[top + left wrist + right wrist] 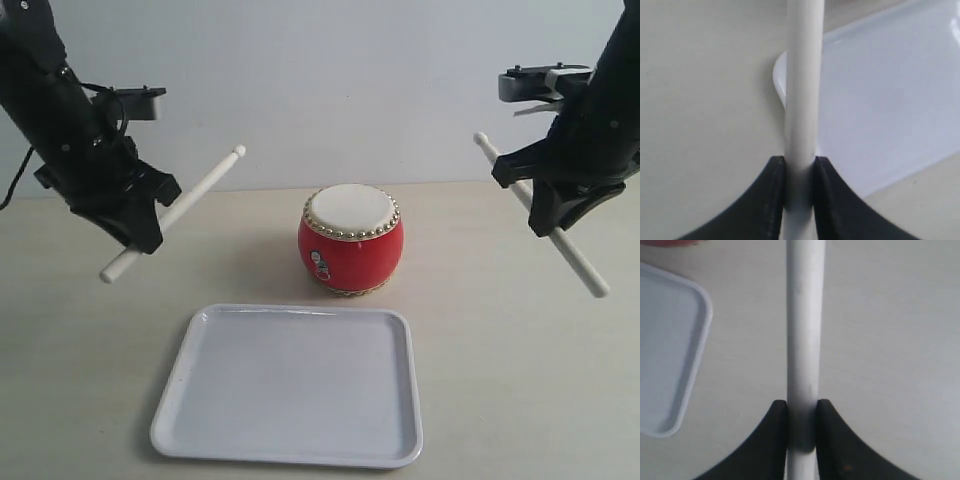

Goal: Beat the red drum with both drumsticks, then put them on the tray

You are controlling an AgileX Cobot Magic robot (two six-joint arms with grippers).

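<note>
Left jaws clamp one drumstick (200,188), right jaws the other drumstick (580,266); both hang raised flanking the red drum (351,245), tips apparently angled inward, ready to strike.

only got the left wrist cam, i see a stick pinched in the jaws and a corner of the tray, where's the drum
observer: The drum stands upright just beyond the tray, near the middle of the exterior view.
operator: is my stick over it
observer: No. The left stick is in the air left of the drum, tip raised, not touching it.
operator: other arm got one too
observer: Yes. The right gripper is shut on the right stick, held up right of the drum.
</note>
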